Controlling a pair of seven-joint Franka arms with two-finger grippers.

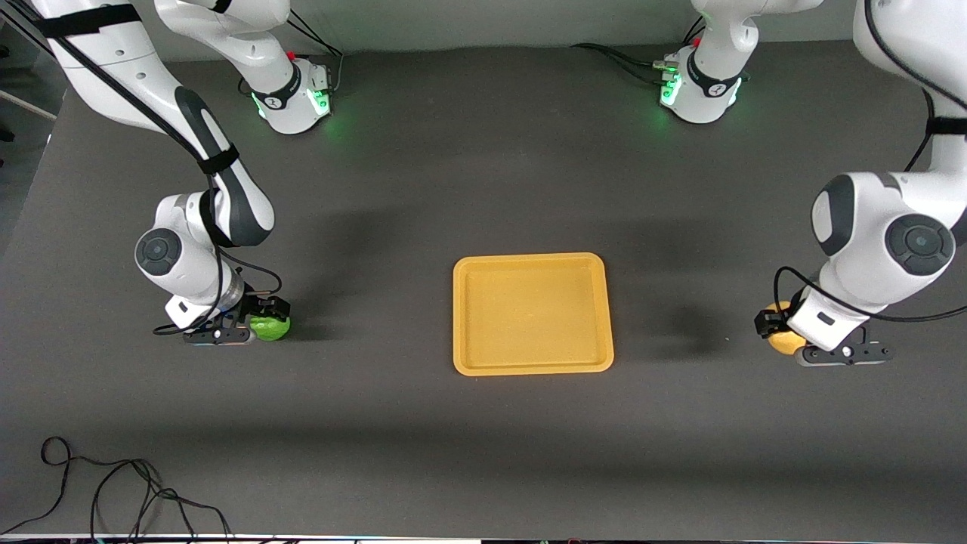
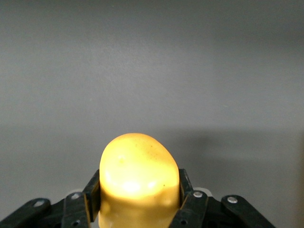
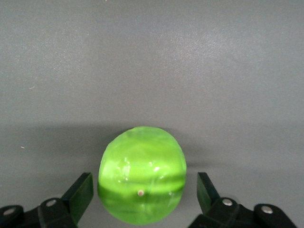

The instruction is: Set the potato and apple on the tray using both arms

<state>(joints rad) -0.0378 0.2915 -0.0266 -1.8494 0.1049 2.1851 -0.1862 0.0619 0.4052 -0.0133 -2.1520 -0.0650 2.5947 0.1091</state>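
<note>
You've got the tray (image 1: 532, 313) mid-table w/ nothing on it, the left gripper (image 2: 138, 202) at its own end of the table clamped on the potato (image 2: 137, 183), and the right gripper (image 3: 142, 197) at its end, fingers wide either side of the apple (image 3: 141, 187), not touching.

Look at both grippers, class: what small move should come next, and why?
Probably the right gripper should close on the apple: its fingers stand apart on either side, gaps showing. The left gripper already pinches the potato, and the tray holds nothing.
</note>
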